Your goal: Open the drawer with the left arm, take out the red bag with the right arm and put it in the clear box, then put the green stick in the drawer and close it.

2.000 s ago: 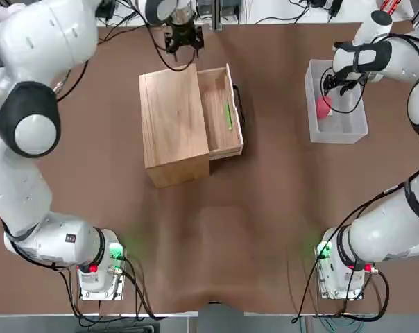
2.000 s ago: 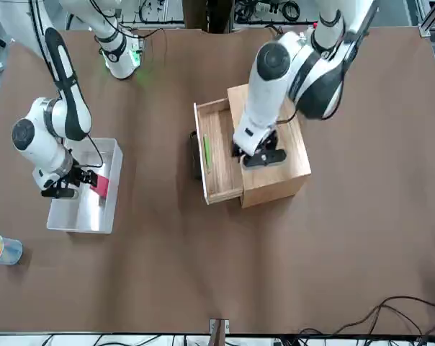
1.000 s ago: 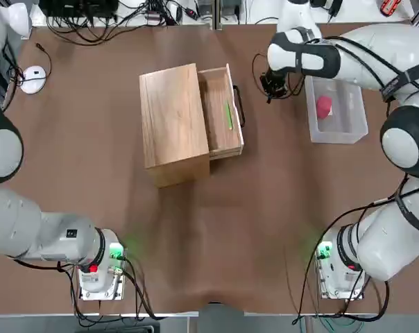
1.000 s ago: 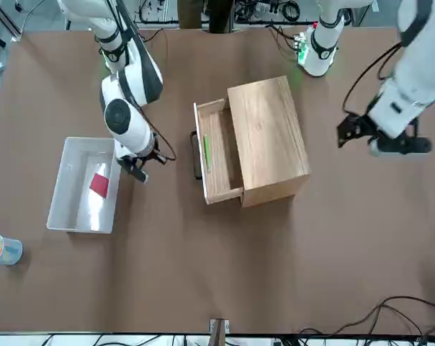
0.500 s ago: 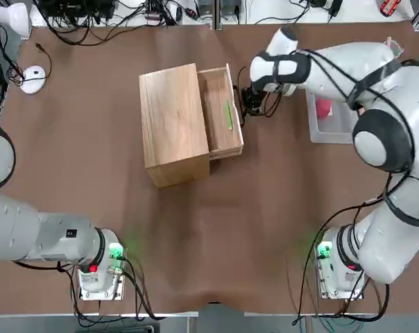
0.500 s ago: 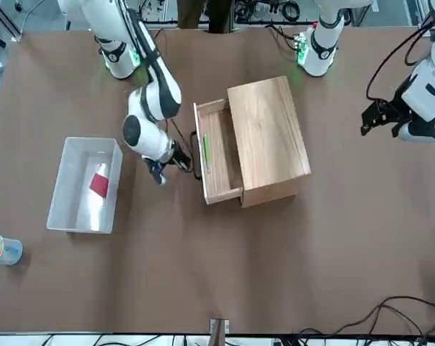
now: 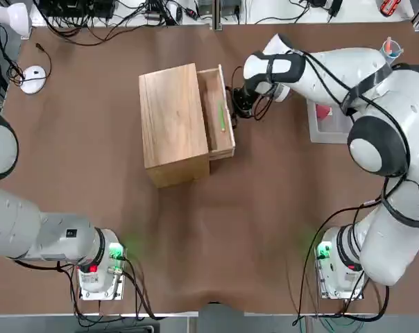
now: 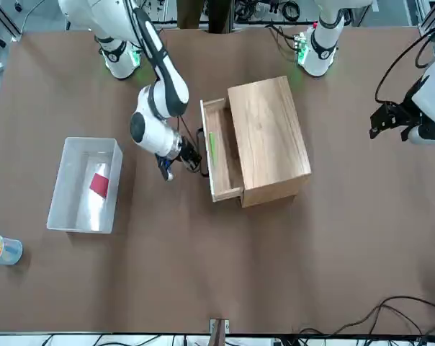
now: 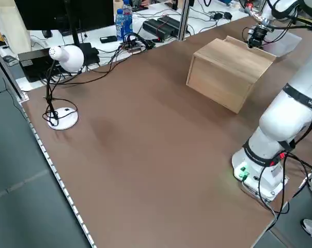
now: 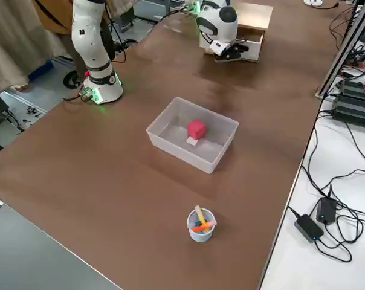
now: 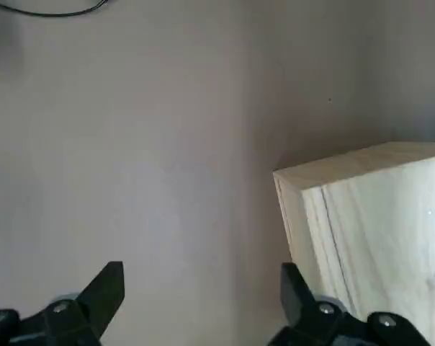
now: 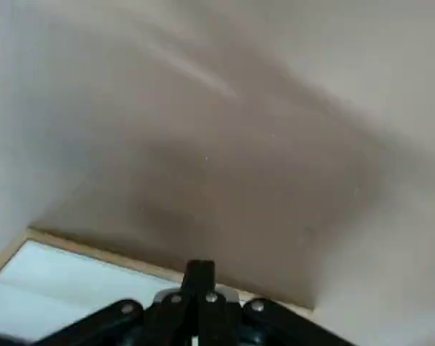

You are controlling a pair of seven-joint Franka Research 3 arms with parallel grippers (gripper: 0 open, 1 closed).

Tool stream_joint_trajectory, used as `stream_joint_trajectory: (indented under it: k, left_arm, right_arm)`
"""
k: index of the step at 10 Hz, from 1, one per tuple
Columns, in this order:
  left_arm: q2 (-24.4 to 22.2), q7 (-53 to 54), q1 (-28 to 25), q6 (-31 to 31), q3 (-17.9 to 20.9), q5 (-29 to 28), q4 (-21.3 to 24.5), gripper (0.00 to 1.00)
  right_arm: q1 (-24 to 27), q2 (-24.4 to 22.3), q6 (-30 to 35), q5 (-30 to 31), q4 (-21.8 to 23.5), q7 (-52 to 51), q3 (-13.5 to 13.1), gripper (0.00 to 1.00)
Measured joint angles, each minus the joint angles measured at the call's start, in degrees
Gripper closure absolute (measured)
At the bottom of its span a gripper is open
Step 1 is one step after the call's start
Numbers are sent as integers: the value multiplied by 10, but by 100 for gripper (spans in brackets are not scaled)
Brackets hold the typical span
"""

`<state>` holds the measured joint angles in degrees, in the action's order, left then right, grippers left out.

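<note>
Right gripper (image 7: 241, 104), fingers closed together with nothing held, presses against the black handle of the drawer (image 7: 221, 111), upper centre of the top view. Drawer partly open; green stick (image 7: 222, 116) lies inside. Red bag (image 10: 196, 128) sits in the clear box (image 10: 222, 153). Left gripper (image 8: 395, 124) spread wide, empty, at right edge of front view

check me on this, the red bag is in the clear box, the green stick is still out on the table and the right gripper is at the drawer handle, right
One thing is wrong: the green stick is not out on the table, it lies inside the drawer, as the top view shows. The rest holds: the red bag is in the clear box, and the right gripper is at the drawer handle.
</note>
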<state>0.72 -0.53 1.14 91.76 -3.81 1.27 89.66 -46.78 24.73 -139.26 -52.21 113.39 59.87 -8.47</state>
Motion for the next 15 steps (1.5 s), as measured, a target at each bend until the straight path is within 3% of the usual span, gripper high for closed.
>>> stream_joint_trajectory:
  k: [3,5,6,9,11,13,15]
  left_arm:
    - [8,-4,0,-24,0,0,-15,4]
    - [9,-7,0,-32,1,0,-15,3]
    - [10,-8,0,-33,1,0,-15,3]
    - [11,-8,0,-33,1,0,-16,3]
    - [11,-8,0,-33,1,0,-16,3]
    - [11,-8,0,-33,1,0,-16,3]
    - [11,-8,0,-33,1,0,-16,3]
  right_arm:
    - [-86,-1,-54,-7,-31,119,-5,99]
    - [-94,2,-63,-8,-34,127,-13,99]
    - [-81,-2,-40,10,-47,98,-32,99]
    - [49,-27,219,159,-117,-129,-131,99]
    - [110,-41,349,256,-193,-304,-195,98]
    - [170,-47,413,342,-260,-476,-211,91]
    - [219,-49,430,397,-306,-615,-214,61]
